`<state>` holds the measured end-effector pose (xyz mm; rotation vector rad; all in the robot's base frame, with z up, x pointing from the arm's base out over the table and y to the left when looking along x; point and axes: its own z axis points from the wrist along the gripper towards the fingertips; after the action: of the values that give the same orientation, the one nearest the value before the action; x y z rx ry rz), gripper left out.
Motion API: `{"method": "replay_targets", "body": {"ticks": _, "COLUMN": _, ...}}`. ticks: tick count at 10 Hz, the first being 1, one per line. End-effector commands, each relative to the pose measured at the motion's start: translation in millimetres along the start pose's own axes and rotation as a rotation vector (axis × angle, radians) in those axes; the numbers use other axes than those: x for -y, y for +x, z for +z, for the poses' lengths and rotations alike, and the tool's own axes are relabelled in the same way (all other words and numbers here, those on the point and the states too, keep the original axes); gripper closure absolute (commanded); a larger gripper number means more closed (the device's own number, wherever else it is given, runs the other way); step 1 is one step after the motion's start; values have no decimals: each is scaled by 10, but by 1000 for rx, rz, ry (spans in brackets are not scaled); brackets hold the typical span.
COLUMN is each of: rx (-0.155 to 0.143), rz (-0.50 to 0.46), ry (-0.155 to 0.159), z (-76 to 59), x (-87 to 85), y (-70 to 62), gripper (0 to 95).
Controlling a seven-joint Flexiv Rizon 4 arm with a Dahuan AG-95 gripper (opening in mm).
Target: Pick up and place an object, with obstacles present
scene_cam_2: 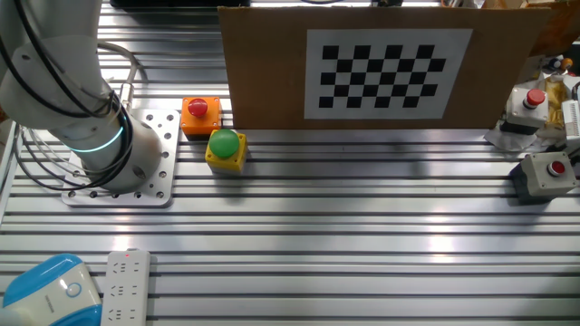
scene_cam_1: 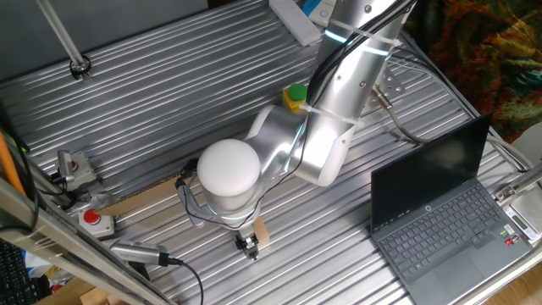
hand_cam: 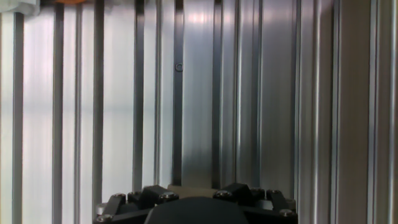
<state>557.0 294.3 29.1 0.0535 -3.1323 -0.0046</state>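
The pincer (scene_cam_1: 248,246) sits low over the ribbed metal bench (scene_cam_1: 339,254), near its front edge in one fixed view, hanging below the arm's round white wrist. A small light-tan block (scene_cam_1: 261,230), the object to be moved, shows just beside the dark fingers and seems to touch them. Whether the pincer is clamped on the block, or merely next to it, cannot be told: the fingers are tiny in that view, and the hand view shows only the black base of the pincer (hand_cam: 193,202) and bare grooves ahead.

Just behind the pincer lies a long brown cardboard strip (scene_cam_1: 140,202), and beyond it a grey box with a red button (scene_cam_1: 95,221). A black cable (scene_cam_1: 182,267) curls across the bench close by. A yellow box with a green button (scene_cam_1: 295,97) stands farther back by the arm's base, and an open laptop (scene_cam_1: 440,220) sits well apart on the other side.

Risks, as a judgement: if the grip is shallow or off-centre, the block could twist or drop onto the grooves as it rises. A sideways sweep might snag the cable or nudge the cardboard strip. The bulky elbow could brush the laptop screen on a wide swing.

No containers are visible in any view, so nothing is held inside one.
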Motion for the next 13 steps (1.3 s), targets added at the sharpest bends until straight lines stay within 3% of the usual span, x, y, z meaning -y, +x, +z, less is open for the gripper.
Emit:
{"method": "replay_targets", "body": {"ticks": 1, "rx": -1, "rz": 0, "ry": 0, "z": 3, "x": -1, "y": -1, "gripper": 190}}
{"method": "replay_targets", "body": {"ticks": 11, "rx": -1, "rz": 0, "ry": 0, "z": 3, "x": -1, "y": -1, "gripper": 190}}
{"method": "replay_targets", "body": {"ticks": 12, "rx": -36, "rz": 133, "ry": 26, "z": -942, "x": 64, "y": -56, "gripper": 190}}
{"method": "replay_targets", "body": {"ticks": 13, "rx": -41, "rz": 133, "ry": 27, "z": -928, "x": 65, "y": -57, "gripper": 950}}
